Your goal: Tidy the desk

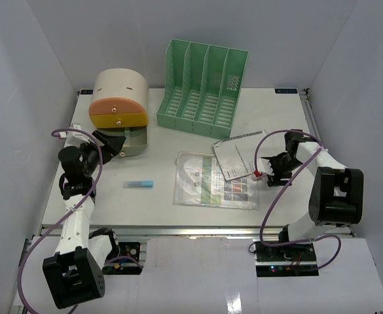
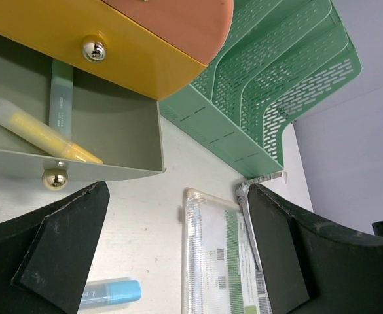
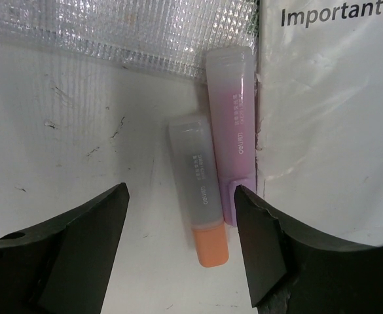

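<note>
My right claw (image 3: 180, 196) hung open just above the tabletop (image 3: 67, 131), orange marker (image 3: 199, 183) right between the fingers, long axis square to my squeeze. Pink marker (image 3: 234, 131) lay just beside it. Left claw (image 2: 178, 190), open too, was way off by the drawer (image 2: 112, 131).

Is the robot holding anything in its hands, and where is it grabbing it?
No, nothing. The left gripper is open and empty; the right gripper is open above two highlighters, gripping neither.

Left gripper (image 2: 177, 256) spread wide and empty, right gripper (image 3: 181, 243) angled down, jaws apart
</note>
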Controlling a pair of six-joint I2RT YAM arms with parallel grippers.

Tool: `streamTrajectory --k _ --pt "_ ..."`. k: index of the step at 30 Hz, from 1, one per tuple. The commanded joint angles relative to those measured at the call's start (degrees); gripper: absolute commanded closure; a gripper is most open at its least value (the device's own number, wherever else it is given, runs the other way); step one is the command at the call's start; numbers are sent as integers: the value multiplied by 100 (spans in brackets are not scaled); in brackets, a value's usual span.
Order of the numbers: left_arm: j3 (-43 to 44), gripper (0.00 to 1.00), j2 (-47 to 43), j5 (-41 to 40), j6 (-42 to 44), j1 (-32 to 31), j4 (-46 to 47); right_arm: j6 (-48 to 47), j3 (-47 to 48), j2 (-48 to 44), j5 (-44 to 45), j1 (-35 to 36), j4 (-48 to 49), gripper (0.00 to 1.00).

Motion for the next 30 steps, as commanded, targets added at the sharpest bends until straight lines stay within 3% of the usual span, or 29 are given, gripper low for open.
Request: streamTrajectory --k 1,5,7,11,14,16,19,24,30 --pt "144 2 32 -162 -86 29 -839 59 174 -202 -303 -13 -218 28" --pt "655 2 295 -1230 -921 29 -3248 307 173 -647 -877 -3 -231 26" --pt "733 2 405 -1303 -1505 29 -4158 490 130 -957 -1169 8 -160 26" --pt "255 17 469 -729 -2097 29 -4516 1243 -147 -1554 -2006 31 281 24" --pt "-34 40 586 -668 -2231 29 -4368 1954 -471 -2061 -2627 40 767 22" --pt "-39 47 856 -720 -2197 24 -4381 2336 -726 -2387 -3008 40 1042 20" --pt "22 44 1382 -804 -2094 19 -4455 2792 -1179 -2847 -3258 40 1477 17" --pt "259 23 2160 -1252 -2051 -106 -4561 3244 -1985 -3427 -3352 40 2128 15" --pt "622 20 2903 -1444 -2284 -285 -4409 3306 -2243 -3765 -3416 31 2231 14"
